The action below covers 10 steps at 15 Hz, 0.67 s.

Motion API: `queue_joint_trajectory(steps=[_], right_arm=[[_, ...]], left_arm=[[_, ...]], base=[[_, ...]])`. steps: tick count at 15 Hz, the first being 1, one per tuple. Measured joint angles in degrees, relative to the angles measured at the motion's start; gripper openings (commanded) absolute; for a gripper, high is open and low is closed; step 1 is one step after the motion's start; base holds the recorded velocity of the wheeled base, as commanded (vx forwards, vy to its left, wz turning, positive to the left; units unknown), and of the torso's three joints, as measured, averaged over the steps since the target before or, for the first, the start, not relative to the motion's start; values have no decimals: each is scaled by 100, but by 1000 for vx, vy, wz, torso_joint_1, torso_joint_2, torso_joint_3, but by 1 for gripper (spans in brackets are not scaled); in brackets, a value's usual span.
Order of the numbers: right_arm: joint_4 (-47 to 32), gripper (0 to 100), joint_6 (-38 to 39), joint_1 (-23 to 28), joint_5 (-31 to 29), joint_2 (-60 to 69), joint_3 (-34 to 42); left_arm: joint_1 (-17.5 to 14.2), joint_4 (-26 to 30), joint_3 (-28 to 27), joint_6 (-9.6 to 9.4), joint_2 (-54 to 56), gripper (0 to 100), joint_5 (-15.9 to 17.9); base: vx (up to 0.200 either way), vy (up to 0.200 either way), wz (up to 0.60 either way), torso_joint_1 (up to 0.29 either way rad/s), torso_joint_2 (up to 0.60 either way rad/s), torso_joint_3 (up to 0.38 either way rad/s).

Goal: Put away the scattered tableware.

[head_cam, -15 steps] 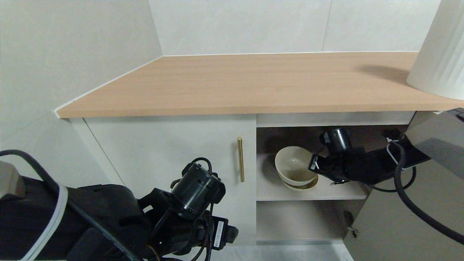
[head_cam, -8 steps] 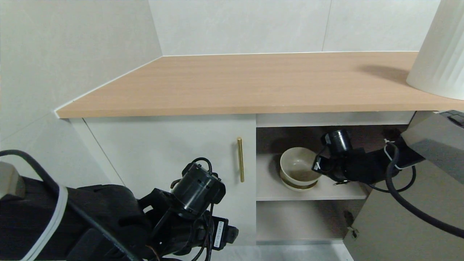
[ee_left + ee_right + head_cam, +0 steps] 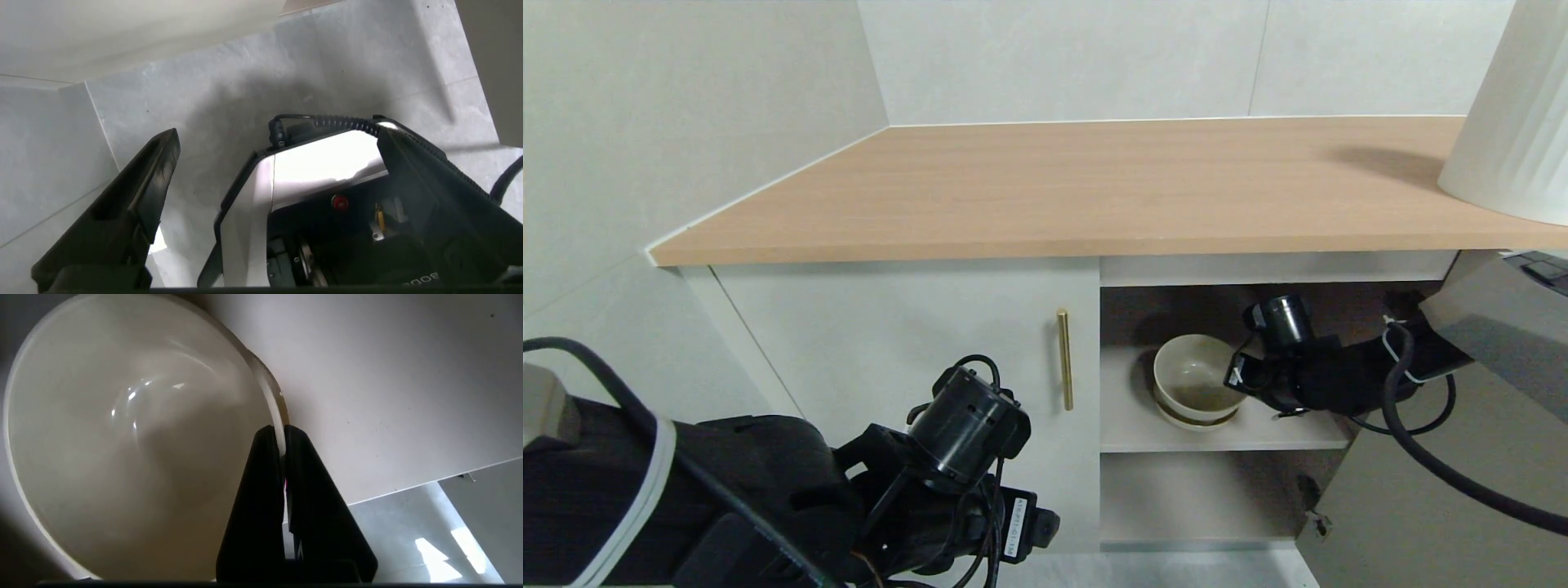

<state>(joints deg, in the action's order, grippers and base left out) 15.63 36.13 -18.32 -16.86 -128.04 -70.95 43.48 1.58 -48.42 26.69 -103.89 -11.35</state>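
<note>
The cream bowl sits inside the open right half of the cabinet, on the upper shelf. It is nested on a second dish, of which just a darker, golden edge peeks out underneath (whether that one is a bowl or a plate cannot be told). The bowl stands nearly upright, its mouth tipped slightly forward.

The right gripper reaches into the compartment from the right and meets the bowl at its right-hand rim. In the right wrist view the bowl is seen from above. The right gripper has its two black fingers drawn almost together, one inside the wall and one outside. Only the thin rim sits between them, so the jaws are pinched onto the bowl's edge.

The left gripper hangs low in front of the closed left door, well apart from the bowl. Its fingers are spread wide with nothing between them, above grey floor tile.

A brass bar handle runs down the closed door's right edge, just beside the opening. The right door is swung open. Above, the wooden countertop carries a white ribbed object at its right end.
</note>
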Motion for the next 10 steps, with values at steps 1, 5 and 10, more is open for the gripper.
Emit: queue_joint_trajectory(steps=[1,5,10], right_arm=[[0,100,0,0,2,-5,2],[7,100,-1,-11,4,-5,15],[2,100,0,-26,6,43,44]], left_arm=[[0,-2,0,0,0,100,2],[4,0,0,0,0,100,0],[-2,2,-4,0,0,100,-4]], base=[[0,0,0,0,0,0],[0,0,0,0,0,0],[0,0,0,0,0,0]])
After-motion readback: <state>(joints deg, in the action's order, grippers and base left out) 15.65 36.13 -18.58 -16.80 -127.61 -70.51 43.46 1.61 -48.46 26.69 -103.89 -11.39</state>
